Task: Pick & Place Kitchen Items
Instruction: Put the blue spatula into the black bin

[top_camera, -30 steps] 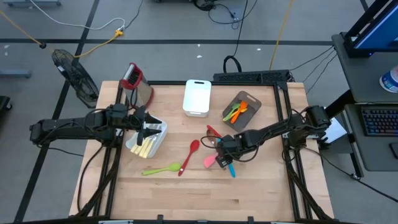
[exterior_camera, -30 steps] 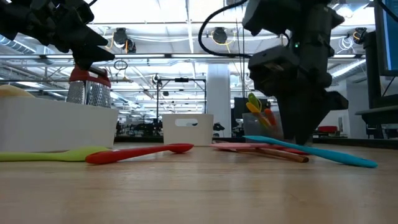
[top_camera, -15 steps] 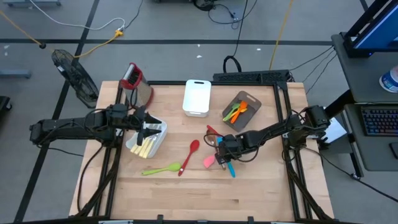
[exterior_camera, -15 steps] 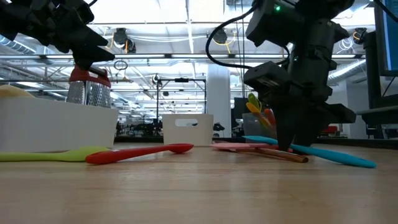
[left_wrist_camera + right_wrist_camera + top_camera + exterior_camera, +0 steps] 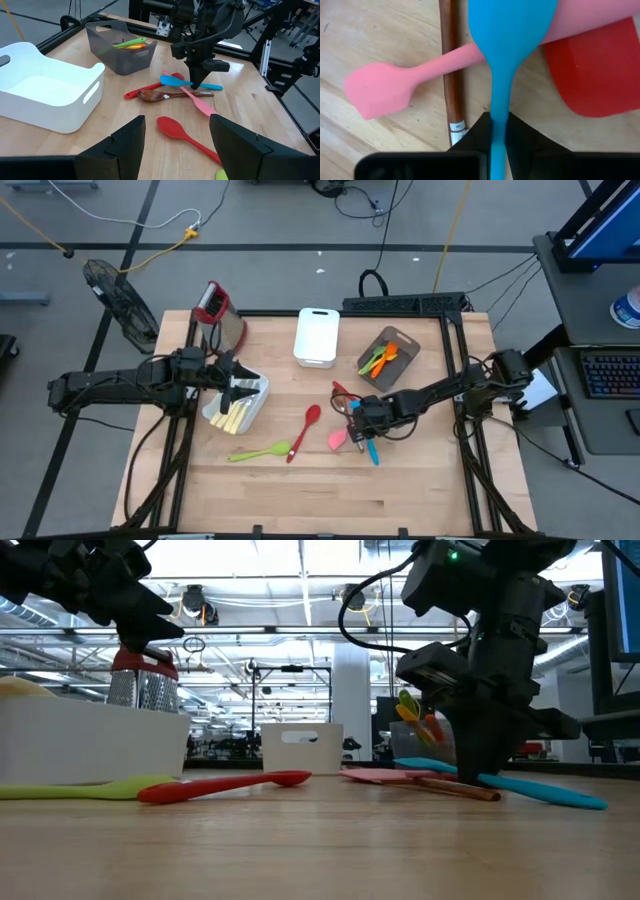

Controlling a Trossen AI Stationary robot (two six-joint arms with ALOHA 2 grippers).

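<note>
Right tool [image 5: 361, 438] down on the desk [image 5: 420, 490] at the utensil pile, roughly 4 o'clock from desk centre, fingers [image 5: 520, 137] pressed together, pinching the blue spoon [image 5: 506, 45] by its slim handle. The blue spoon lies across a pink spatula [image 5: 395, 82] and beside a brown wooden-handled utensil [image 5: 451, 75], with a red spatula [image 5: 595, 75] touching at its bowl end. Low view has the right tool standing straight down on the pile, tips at the desk surface. Left tool [image 5: 238, 392] hovers over a white bin [image 5: 256, 412] at about 9 o'clock, fingers [image 5: 240, 145] spread wide, nothing between them; pale-yellow-handled cutlery [image 5: 232, 418] lies in that bin. Red spoon [image 5: 305, 430] lies loose near desk centre, green spoon [image 5: 260, 452] just beside it toward 7 o'clock, tips near each other. A second white bin [image 5: 317, 336] sits at 12 o'clock, nothing seen inside from the left wrist view. Grey bin [image 5: 390, 358] at 1–2 o'clock holds green and orange utensils [image 5: 378, 358]. Steel grater with red top [image 5: 214, 310] stands at 10–11 o'clock, well apart from the pile.
</note>
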